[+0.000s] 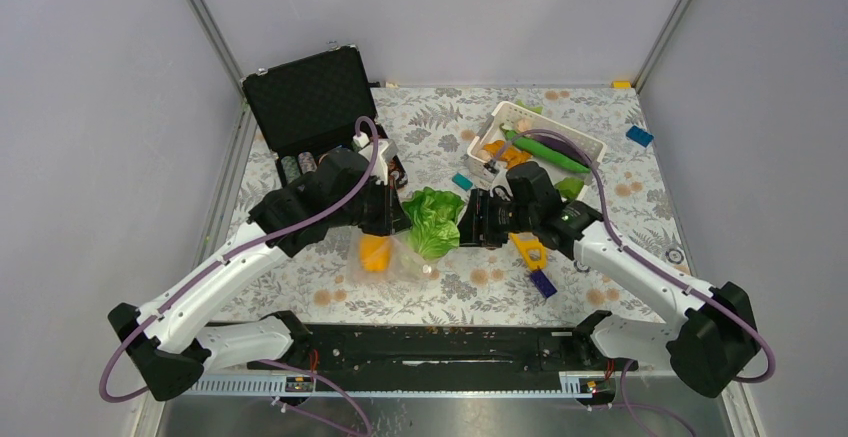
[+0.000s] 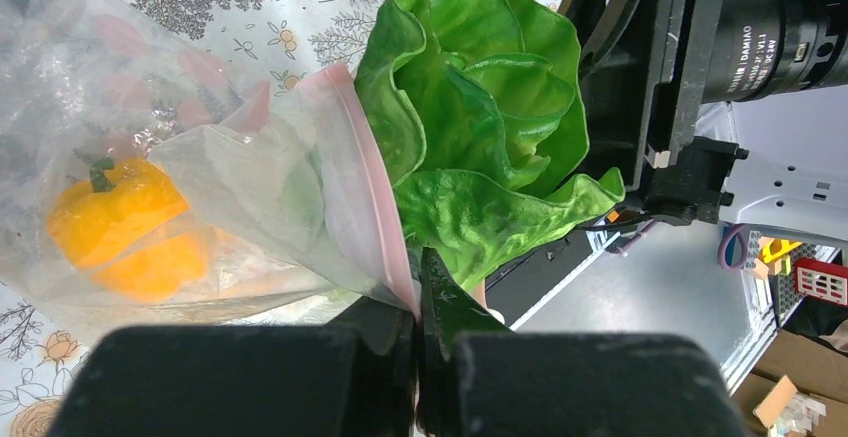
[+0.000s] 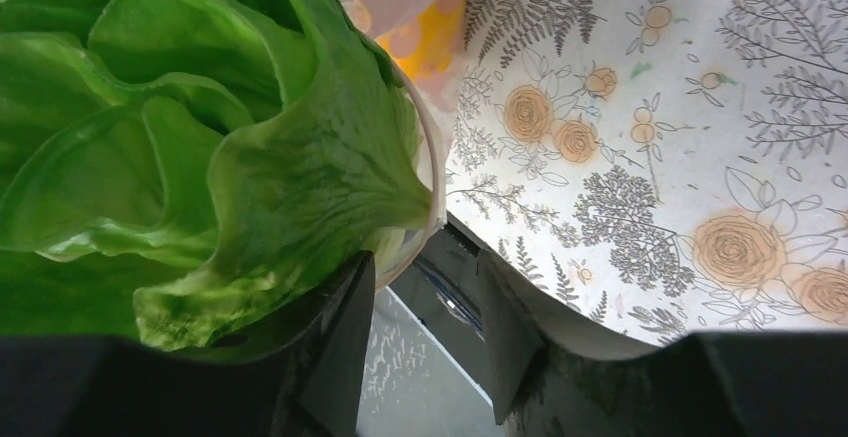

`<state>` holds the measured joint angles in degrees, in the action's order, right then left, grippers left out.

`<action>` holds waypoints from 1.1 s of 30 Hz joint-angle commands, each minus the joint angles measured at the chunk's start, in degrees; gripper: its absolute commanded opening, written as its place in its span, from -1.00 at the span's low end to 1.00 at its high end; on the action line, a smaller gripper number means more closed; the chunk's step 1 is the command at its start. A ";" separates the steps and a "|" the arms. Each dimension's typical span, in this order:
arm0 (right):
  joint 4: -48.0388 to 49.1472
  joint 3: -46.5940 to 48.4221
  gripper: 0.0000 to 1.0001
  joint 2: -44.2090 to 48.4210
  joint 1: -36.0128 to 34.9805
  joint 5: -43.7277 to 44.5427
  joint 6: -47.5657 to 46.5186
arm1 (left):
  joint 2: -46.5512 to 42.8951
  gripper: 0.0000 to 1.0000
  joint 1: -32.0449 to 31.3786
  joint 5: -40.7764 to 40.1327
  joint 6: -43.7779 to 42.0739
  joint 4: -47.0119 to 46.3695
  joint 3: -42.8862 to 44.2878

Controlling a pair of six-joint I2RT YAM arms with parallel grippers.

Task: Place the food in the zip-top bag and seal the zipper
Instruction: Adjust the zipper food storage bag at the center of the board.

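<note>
Left gripper (image 2: 418,297): one; jaws pinched together on the zipper (image 2: 362,157).
Right gripper (image 3: 425,282): one; jaws apart, with the lettuce (image 2: 480,117) lying against one finger.
Bag (image 2: 240,172): one; clear, lying on the table (image 1: 640,217) near the middle, with its mouth raised towards the right gripper.
Zipper: one pink strip, curving round the lower side of the lettuce.
Lettuce: one; between the two grippers. A small part is inside the bag mouth and shows green through the plastic. Most of it is outside.
Pepper (image 2: 120,232): one; yellow-orange, fully inside the bag, well back from the mouth.
Basket (image 1: 590,145): one; white, on the far right of the table, well apart from the bag.
Basket contents: one long green vegetable (image 1: 545,154), one long purple vegetable (image 1: 550,140) and one orange piece (image 1: 510,153).
Blue blocks (image 1: 640,136): two; one by the right wall, the other on the table near the right arm.
Teal block (image 1: 461,181): one; just beyond the right gripper.
Case (image 1: 310,97): one; black, open, at the far left.
Chips (image 1: 300,165): in the case; count not readable.
</note>
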<state>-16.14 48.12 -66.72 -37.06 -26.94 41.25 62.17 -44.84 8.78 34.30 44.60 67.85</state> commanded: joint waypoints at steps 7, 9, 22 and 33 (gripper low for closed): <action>3.93 -0.21 -0.10 -3.25 -1.07 -6.10 1.77 | -1.75 -1.00 0.14 0.13 -0.36 -5.63 0.43; 4.41 -0.22 -0.17 -4.07 -1.74 -6.02 2.24 | -1.72 -1.00 0.18 0.22 -0.29 -5.87 0.50; -2.47 6.30 -1.00 -3.21 -2.75 6.65 -2.00 | -1.43 -1.00 0.18 -2.32 -0.44 -3.76 1.51; -28.59 24.03 -1.00 3.66 -2.63 33.18 -14.92 | 5.94 -0.90 0.35 -16.97 -0.76 6.21 11.45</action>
<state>-35.77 68.40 -64.95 -39.68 -4.69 32.12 66.70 -44.80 -3.36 34.33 48.75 75.02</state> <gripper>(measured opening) 0.020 0.044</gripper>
